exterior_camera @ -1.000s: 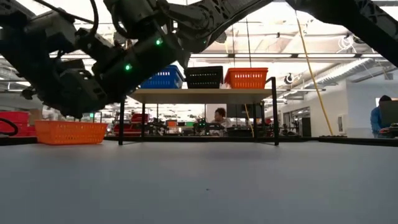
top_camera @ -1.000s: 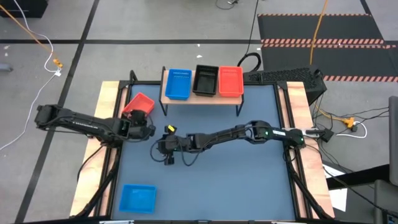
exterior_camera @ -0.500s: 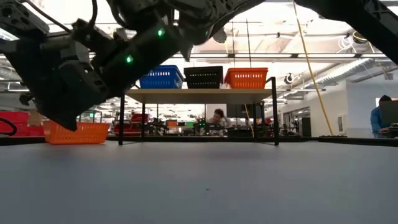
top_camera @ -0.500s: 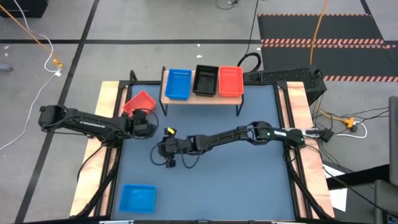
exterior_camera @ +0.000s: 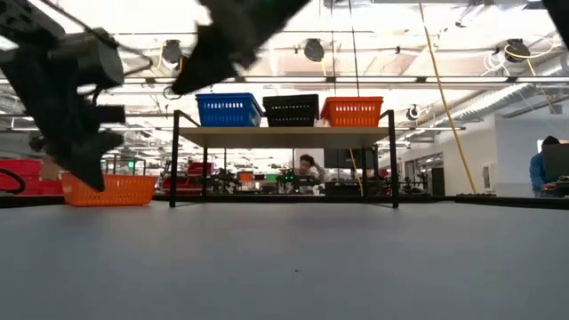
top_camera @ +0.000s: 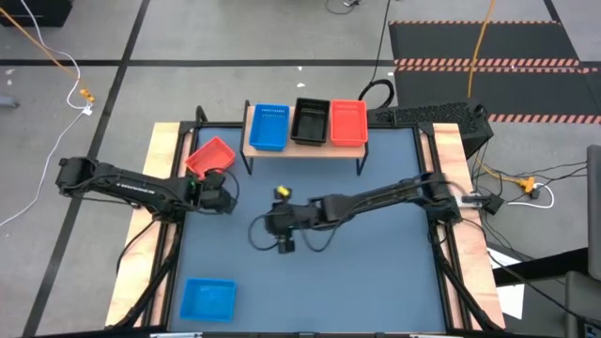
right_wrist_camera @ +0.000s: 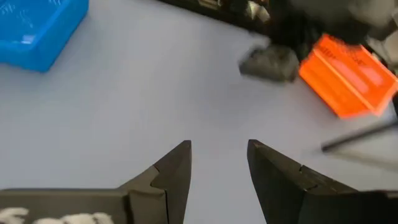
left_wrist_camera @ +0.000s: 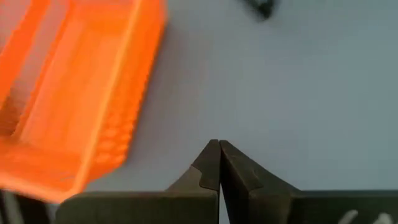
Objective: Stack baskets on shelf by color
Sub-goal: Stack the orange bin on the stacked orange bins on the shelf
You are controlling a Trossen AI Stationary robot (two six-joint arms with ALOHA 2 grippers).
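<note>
The shelf (top_camera: pixel 305 148) stands at the table's far side and carries a blue basket (top_camera: pixel 269 127), a black basket (top_camera: pixel 311 120) and a red basket (top_camera: pixel 348 122), side by side. Another red basket (top_camera: pixel 210 157) sits on the table left of the shelf. A second blue basket (top_camera: pixel 208 299) lies at the near left. My left gripper (left_wrist_camera: pixel 218 158) is shut and holds nothing, just near-side of the red basket (left_wrist_camera: pixel 74 99). My right gripper (right_wrist_camera: pixel 219 155) hangs open above the table's middle (top_camera: pixel 261 226) with nothing between its fingers.
A small yellow piece (top_camera: pixel 280 192) shows beside the right arm. Wooden rails (top_camera: pixel 164 178) run along the table's left and right sides. Bare blue-grey tabletop (top_camera: pixel 357 272) spreads across the near right.
My right gripper has risen and drawn back toward the table's right edge, staying open; in the low view it has moved up but is still in the picture. The red basket on the table has turned slightly where it sits.
</note>
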